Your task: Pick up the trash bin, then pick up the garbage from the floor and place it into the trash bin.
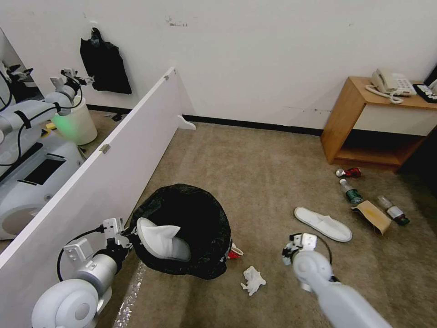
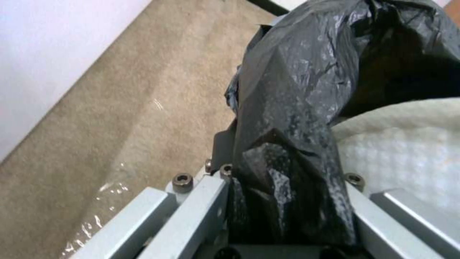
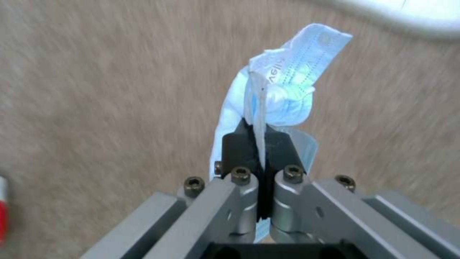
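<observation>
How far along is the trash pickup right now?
Done: the left pincer grips the trash bin by its rim, one slipper inside. In hand: the right pincer pinches a blue face mask. Left: slipper, tissue, bottles, can, paper bag.

left gripper clamping trash bin rim

Head camera looks down at carpet; wrist cameras view it close.
</observation>
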You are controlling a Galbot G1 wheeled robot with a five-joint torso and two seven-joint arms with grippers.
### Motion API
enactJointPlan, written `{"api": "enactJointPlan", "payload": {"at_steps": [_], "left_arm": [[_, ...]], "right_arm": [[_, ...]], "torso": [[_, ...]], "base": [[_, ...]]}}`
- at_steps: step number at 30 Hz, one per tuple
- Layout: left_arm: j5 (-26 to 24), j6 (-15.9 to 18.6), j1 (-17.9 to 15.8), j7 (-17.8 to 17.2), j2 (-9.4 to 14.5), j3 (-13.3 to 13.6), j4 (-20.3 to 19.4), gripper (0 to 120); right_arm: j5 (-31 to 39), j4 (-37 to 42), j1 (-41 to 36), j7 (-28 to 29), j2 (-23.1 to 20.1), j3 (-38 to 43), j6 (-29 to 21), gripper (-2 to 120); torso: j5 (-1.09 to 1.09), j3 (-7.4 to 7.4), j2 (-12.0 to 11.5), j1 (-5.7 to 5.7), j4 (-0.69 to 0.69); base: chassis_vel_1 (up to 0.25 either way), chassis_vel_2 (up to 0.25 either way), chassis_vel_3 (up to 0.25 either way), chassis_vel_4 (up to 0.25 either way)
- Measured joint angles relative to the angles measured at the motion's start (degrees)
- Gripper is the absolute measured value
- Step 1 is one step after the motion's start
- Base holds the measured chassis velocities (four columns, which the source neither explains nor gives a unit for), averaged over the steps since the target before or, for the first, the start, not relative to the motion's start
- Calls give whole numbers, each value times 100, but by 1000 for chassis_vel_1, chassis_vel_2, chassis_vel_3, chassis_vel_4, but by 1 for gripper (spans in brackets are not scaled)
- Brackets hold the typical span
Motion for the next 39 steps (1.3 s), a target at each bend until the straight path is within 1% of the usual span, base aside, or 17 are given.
{"api": "enactJointPlan", "payload": {"at_steps": [2,10,11,12,14,17,18,19,20,21,22,24,25,27,30,32,39], "left_arm": [[-71,70,-10,-24,63,58,-2,4],[-270,216,-154,-69,316,253,59,4],[-377,257,-247,-101,434,365,89,4],[-377,257,-247,-101,434,365,89,4],[-472,305,-375,-122,583,553,146,4],[-508,335,-447,-133,653,675,188,4],[-534,385,-515,-134,706,825,227,4],[-537,407,-540,-133,717,916,240,4],[-537,407,-540,-133,717,916,240,4],[-495,431,-553,-133,709,1014,253,4],[-495,431,-553,-133,709,1014,253,4],[-409,465,-580,-133,657,1156,272,4],[-409,465,-580,-133,657,1156,272,4],[-371,501,-640,-141,609,1291,276,4],[-352,526,-678,-148,585,1363,277,4],[-322,588,-738,-156,540,1504,275,4],[-268,629,-818,-165,492,1632,266,4]], "right_arm": [[57,452,-123,-7,-264,175,-9,0],[-106,1213,-516,-354,-803,768,-15,0],[-142,1488,-630,-483,-977,1036,10,0],[-142,1488,-630,-483,-977,1036,10,0],[-178,1862,-743,-708,-1177,1367,40,0],[-227,2063,-797,-872,-1306,1564,87,0],[-254,2306,-842,-1093,-1473,1779,148,0],[-274,2442,-850,-1249,-1578,1910,192,0],[-274,2442,-850,-1249,-1578,1910,192,0],[-347,2591,-850,-1520,-1729,2071,234,0],[-347,2591,-850,-1520,-1729,2071,234,0],[-665,2757,-889,-2257,-2011,2405,434,0],[-665,2757,-889,-2257,-2011,2405,434,0],[-799,2898,-981,-2752,-2258,2719,556,0],[-798,2995,-1017,-2898,-2372,2883,602,0],[-601,3234,-1022,-3104,-2582,3202,688,0],[-369,3450,-979,-3476,-2731,3388,920,0]], "torso": [[0,0,0,0,1],[3,1,0,0,-1],[-2,0,0,0,0],[-2,0,0,0,0],[2,0,0,0,0],[-1,0,0,0,0],[0,0,0,0,-1],[0,0,0,0,-1],[0,0,0,0,-1],[1,0,0,0,0],[1,0,0,0,0],[-1,0,0,0,2],[-1,0,0,0,2],[1,0,0,0,2],[0,0,0,0,-2],[0,0,0,0,0],[0,0,0,0,0]], "base": [[0,0,0,0],[0,0,0,0],[0,0,0,0],[0,0,0,0],[0,0,0,0],[0,0,0,0],[0,0,0,0],[0,0,0,0],[0,0,0,0],[0,0,0,0],[0,0,0,0],[0,0,0,0],[0,0,0,0],[0,0,0,0],[0,0,0,0],[0,0,0,0],[0,0,0,0]]}}
